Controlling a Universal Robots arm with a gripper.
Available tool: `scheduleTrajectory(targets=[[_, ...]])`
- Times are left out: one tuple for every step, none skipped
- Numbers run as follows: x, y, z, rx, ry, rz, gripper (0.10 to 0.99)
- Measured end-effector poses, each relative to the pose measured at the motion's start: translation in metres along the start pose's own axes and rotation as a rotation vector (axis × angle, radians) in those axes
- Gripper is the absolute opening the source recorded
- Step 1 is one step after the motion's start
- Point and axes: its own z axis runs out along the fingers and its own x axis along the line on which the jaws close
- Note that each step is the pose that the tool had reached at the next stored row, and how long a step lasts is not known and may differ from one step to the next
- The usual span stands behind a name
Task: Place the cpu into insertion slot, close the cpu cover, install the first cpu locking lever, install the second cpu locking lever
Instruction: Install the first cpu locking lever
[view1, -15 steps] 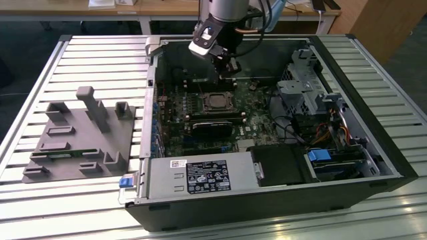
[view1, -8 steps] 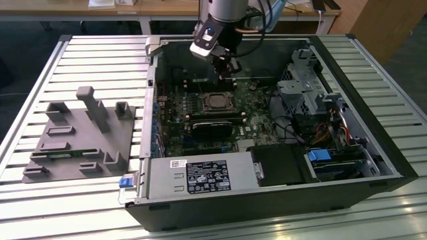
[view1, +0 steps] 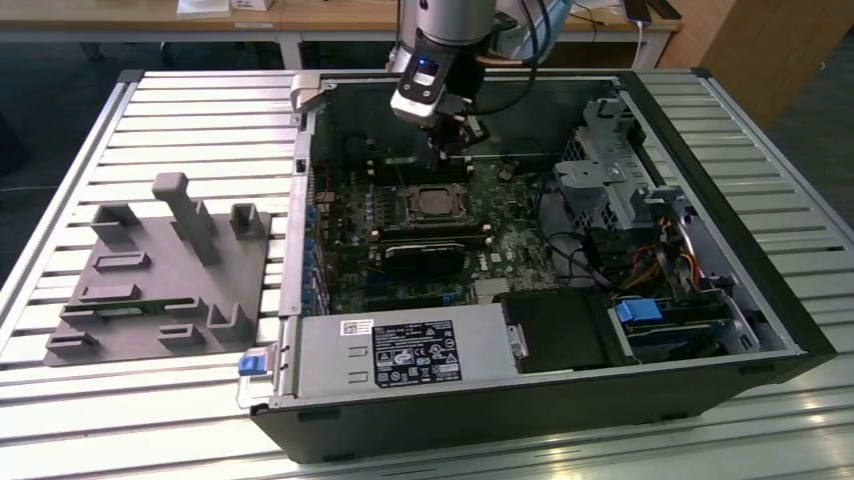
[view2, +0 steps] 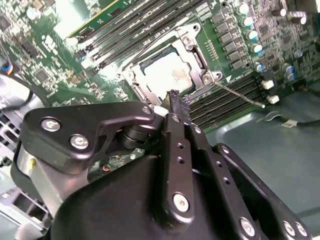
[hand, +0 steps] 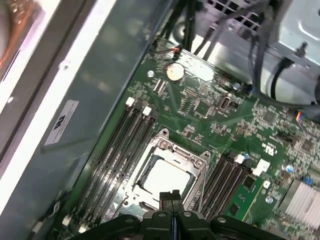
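The cpu (view2: 165, 75) lies flat in the insertion slot (view1: 434, 203) on the green motherboard (view1: 514, 215), its silver top showing. The cpu cover (hand: 176, 154) is down as a silver frame around the cpu (hand: 167, 176). A thin locking lever (view2: 240, 95) runs out from the socket's corner over the memory slots. My gripper (view1: 454, 140) hangs above the board just behind the socket, away from the case's front. In both wrist views its black fingers are pressed together with nothing between them, and the gripper (view2: 177, 102) (hand: 172, 196) points at the socket's edge.
The open computer case (view1: 694, 250) stands on a slatted table. A thin, dark upright part sits in front of the socket, the power supply (view1: 400, 355) nearer still. Cables and a drive cage (view1: 614, 170) crowd the exterior view's right. A grey fixture (view1: 160, 270) lies at the left.
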Motion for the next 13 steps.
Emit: scheduleTrajectory(targets=[[0.0, 0.0, 0.0, 0.0, 0.0, -0.013, 0.122], [0.0, 0.0, 0.0, -0.001, -0.0001, -0.027, 0.122], [0.0, 0.0001, 0.0, -0.001, -0.0002, -0.041, 0.122], [0.0, 0.0001, 0.0001, -0.001, -0.0002, -0.053, 0.122], [0.0, 0.0001, 0.0001, -0.001, -0.0003, -0.066, 0.122], [0.0, 0.0001, 0.0, -0.002, -0.0004, -0.079, 0.122], [-0.0001, 0.0001, 0.0001, -0.002, -0.0004, -0.092, 0.122], [-0.0001, 0.0001, 0.0, -0.002, -0.0005, -0.106, 0.122], [-0.0001, 0.0002, 0.0, -0.002, -0.0006, -0.121, 0.122], [-0.0001, 0.0002, 0.0, -0.003, -0.0007, -0.136, 0.122], [-0.0001, 0.0002, 0.0, -0.003, -0.0008, -0.151, 0.122], [-0.0001, 0.0002, 0.0, -0.003, -0.0009, -0.165, 0.122], [-0.0001, 0.0002, 0.0, -0.003, -0.001, -0.178, 0.122]])
